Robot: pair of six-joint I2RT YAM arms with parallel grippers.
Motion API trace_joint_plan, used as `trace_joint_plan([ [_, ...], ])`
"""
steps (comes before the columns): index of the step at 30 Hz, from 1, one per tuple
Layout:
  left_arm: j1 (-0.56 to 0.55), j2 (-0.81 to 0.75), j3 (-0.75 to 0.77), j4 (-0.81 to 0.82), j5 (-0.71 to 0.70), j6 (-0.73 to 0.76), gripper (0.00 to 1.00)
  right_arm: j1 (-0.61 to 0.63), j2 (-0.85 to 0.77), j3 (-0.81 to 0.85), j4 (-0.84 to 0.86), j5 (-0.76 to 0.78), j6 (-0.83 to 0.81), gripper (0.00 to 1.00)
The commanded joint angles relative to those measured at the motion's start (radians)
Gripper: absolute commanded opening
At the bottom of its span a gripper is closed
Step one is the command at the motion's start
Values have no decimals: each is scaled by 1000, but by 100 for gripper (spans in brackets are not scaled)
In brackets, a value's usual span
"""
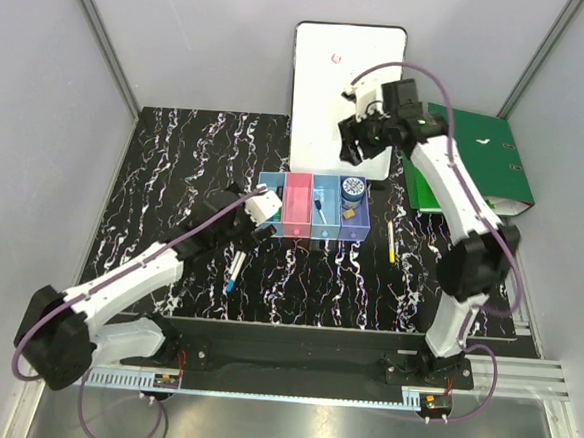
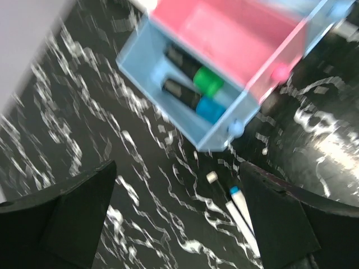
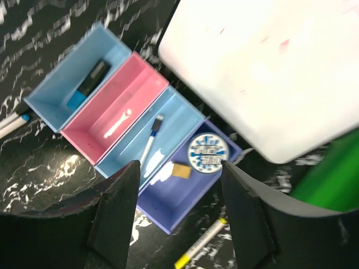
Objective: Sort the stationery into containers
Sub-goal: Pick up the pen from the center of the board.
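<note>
The four joined bins [image 1: 297, 214] stand mid-table. The left blue bin [image 2: 147, 67] holds a green-black marker [image 2: 193, 70] and a blue-black marker [image 2: 193, 101]. The pink bin [image 3: 109, 115] is empty. The third bin [image 3: 174, 120] holds a blue-ended pen [image 3: 150, 143]. The purple bin [image 3: 168, 207] holds a round tub [image 3: 207, 153] and the tan block [image 3: 180, 170]. One blue-ended pen [image 2: 241, 210] and one black-capped pen [image 2: 211, 177] lie in front of the bins. A yellow-ended pen [image 1: 391, 244] lies to their right. My left gripper [image 2: 179, 224] is open and empty at the left bin. My right gripper [image 1: 363, 134] is open and empty, high above the bins' far end.
A large white board [image 1: 347, 83] lies behind the bins, under the right gripper. A green binder [image 1: 471, 161] lies at the back right. Grey walls close in the table's left and right sides.
</note>
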Motion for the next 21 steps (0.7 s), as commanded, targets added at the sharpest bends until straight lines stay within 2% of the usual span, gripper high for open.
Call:
trace_joint_plan([
  [1, 96, 120, 95, -49, -20, -160, 97, -1, -223, -6, 11, 137, -61, 68],
  [6, 203, 223, 184, -112, 58, -273, 96, -1, -312, -12, -29, 249, -90, 70],
  [14, 254, 364, 249, -176, 211, -417, 94, -1, -377, -14, -55, 315, -58, 71],
  [18, 266, 426, 256, -208, 224, -451, 91, -1, -387, -17, -58, 330, -56, 71],
  [21, 275, 456, 256, -228, 204, -481, 84, -1, -386, -17, -58, 332, -58, 71],
])
